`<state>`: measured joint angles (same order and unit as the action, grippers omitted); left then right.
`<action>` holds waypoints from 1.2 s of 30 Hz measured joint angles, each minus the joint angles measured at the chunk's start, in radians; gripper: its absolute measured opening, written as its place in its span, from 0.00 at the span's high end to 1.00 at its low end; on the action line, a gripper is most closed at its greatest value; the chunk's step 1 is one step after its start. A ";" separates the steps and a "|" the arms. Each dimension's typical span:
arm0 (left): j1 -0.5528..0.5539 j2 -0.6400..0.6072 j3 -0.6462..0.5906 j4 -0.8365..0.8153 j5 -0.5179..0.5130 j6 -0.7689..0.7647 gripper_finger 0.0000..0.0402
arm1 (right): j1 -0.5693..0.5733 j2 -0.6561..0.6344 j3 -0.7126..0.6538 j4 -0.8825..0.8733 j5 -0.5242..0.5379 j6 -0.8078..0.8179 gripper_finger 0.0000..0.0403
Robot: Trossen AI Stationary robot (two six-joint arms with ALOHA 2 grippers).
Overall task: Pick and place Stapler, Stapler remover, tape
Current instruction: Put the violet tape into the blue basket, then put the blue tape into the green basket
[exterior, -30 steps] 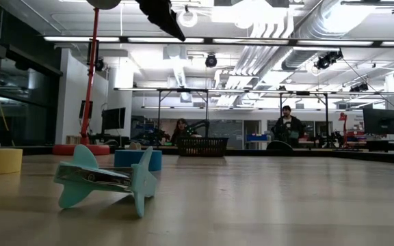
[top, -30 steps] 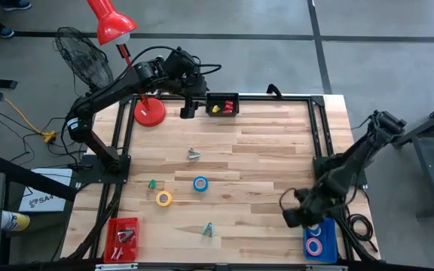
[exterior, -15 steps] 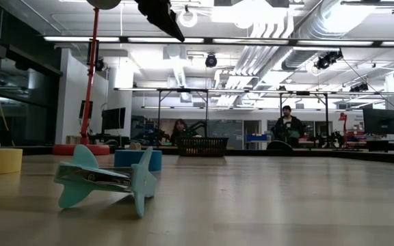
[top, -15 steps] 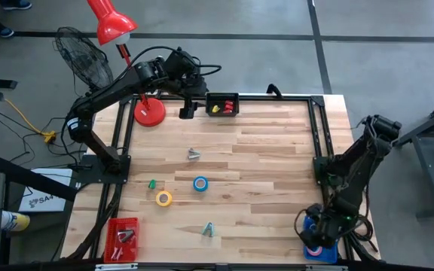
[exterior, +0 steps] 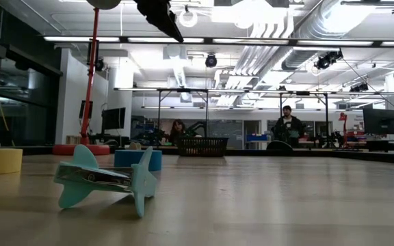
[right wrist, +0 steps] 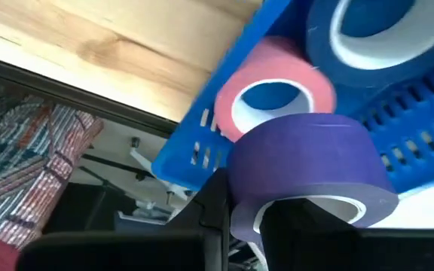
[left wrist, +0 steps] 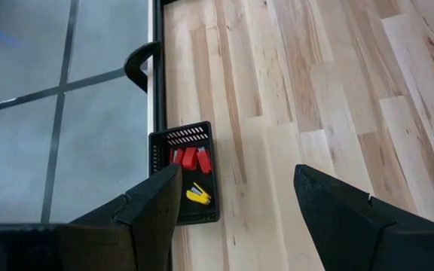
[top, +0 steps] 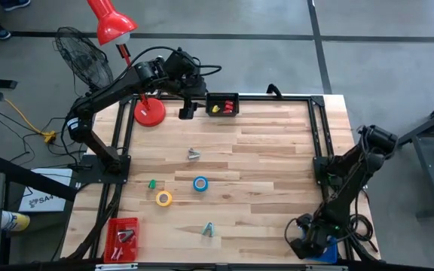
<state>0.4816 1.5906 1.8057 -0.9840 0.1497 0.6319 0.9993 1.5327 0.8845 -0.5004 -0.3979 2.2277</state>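
The right claw [top: 301,242] hangs over the blue basket [right wrist: 224,128] at the near right corner of the worktop [top: 277,158], shut on a purple tape roll [right wrist: 307,162] pinched through its wall. In the right wrist view the purple roll sits just above a pink roll [right wrist: 273,94] and a blue roll [right wrist: 368,30] already lying in the basket. The risk, as I judge it, is release over the basket's edge: the roll hangs close to the rim, so it could land on the pink roll, tip out and roll off the worktop.

Farther in, a yellow tape roll [top: 163,198] and a blue one [top: 200,184] lie loose on the wood, near a teal staple remover [top: 209,230].

At the far edge, the left claw [top: 186,111] waits beside a black basket [top: 222,105], its fingers parted and holding nothing.
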 joint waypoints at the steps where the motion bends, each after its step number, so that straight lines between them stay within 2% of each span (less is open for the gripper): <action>1: 0.000 0.000 0.000 0.000 0.000 0.000 0.37 | -0.001 0.012 0.000 0.018 0.000 0.000 0.91; 12: 0.000 0.000 0.000 0.001 0.000 0.012 0.37 | -0.002 0.084 0.000 0.057 0.006 -0.005 0.88; 25: 0.000 0.000 0.000 0.001 0.000 0.015 0.37 | -0.005 0.081 0.003 0.024 -0.033 -0.029 0.59; 29: 0.000 0.000 0.000 0.001 0.000 0.015 0.37 | -0.006 0.044 0.007 0.039 -0.028 -0.029 0.54; 36: 0.000 0.000 0.000 0.000 0.000 0.015 0.37 | -0.006 -0.083 0.007 0.026 -0.017 -0.046 0.52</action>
<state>0.4816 1.5906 1.8057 -0.9840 0.1493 0.6468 0.9932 1.4494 0.8913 -0.4741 -0.4152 2.1814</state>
